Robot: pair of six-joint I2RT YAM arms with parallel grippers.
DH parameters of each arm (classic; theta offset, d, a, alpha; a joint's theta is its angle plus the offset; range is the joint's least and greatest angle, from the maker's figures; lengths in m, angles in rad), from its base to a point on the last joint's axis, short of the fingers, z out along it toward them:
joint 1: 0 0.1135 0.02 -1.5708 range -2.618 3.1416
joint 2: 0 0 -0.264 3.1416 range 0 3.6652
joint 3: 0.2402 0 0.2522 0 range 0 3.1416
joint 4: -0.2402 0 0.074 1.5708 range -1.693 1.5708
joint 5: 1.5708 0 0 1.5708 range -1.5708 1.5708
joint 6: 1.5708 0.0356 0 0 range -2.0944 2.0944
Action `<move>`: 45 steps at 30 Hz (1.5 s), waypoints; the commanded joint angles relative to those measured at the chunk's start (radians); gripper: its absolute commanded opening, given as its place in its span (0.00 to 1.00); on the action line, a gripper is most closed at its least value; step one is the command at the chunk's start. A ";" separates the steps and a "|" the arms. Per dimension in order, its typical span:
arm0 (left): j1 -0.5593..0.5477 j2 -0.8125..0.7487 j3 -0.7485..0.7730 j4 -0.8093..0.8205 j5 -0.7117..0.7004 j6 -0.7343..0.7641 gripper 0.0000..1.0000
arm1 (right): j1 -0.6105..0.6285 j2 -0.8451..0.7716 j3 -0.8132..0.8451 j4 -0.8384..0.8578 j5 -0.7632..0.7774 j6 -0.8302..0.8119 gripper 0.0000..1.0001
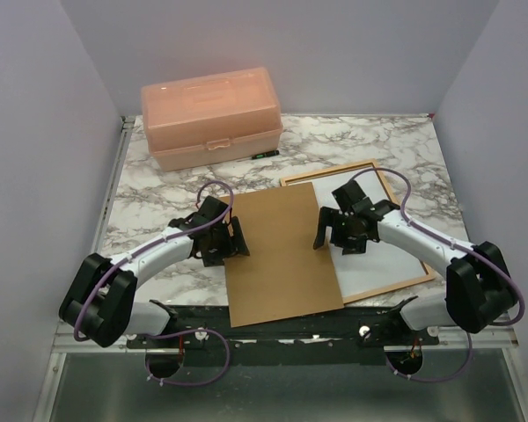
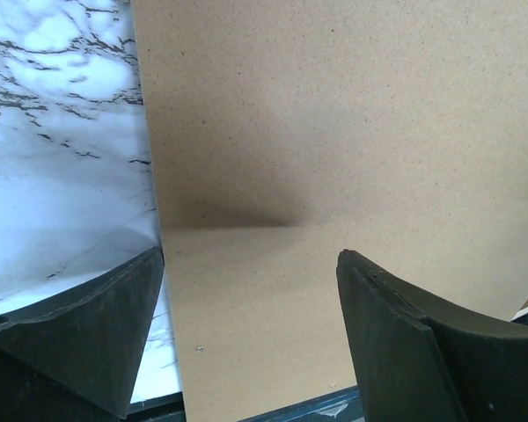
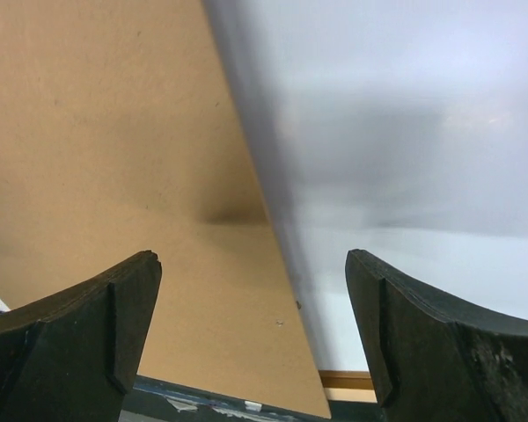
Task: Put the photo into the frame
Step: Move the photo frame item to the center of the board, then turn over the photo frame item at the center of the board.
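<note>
The orange-brown frame (image 1: pixel 330 170) lies on the right half of the marble table. A white sheet (image 1: pixel 378 264) fills it, which looks like the photo with its plain back up. A brown backing board (image 1: pixel 282 255) lies in the middle and overlaps the frame's left part. My left gripper (image 1: pixel 238 237) is open over the board's left edge (image 2: pixel 158 264). My right gripper (image 1: pixel 332 211) is open astride the board's right edge, with board (image 3: pixel 97 132) to one side, white sheet (image 3: pixel 405 132) to the other, and a strip of frame (image 3: pixel 348 380) below. Neither gripper holds anything.
A pink plastic box (image 1: pixel 211 114) stands at the back left of the table (image 1: pixel 158 193). The board's near end overhangs the table's dark front rail (image 1: pixel 378 318). Walls close in the left, right and back sides.
</note>
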State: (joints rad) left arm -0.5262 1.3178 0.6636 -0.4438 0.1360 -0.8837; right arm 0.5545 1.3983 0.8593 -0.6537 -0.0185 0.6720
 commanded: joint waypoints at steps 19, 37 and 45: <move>-0.009 0.050 0.008 0.044 0.079 0.008 0.80 | -0.078 -0.125 -0.082 0.289 -0.536 -0.024 0.90; -0.012 0.043 0.025 0.053 0.098 0.009 0.80 | -0.076 -0.231 0.036 0.360 -0.765 0.108 0.82; -0.015 0.041 0.011 0.081 0.109 0.000 0.80 | -0.064 -0.248 -0.013 0.487 -0.815 0.223 0.74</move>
State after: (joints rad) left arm -0.5098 1.3247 0.6907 -0.4381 0.1951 -0.8639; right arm 0.4477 1.1870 0.8589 -0.3576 -0.6353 0.7700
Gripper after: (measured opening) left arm 0.800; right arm 0.756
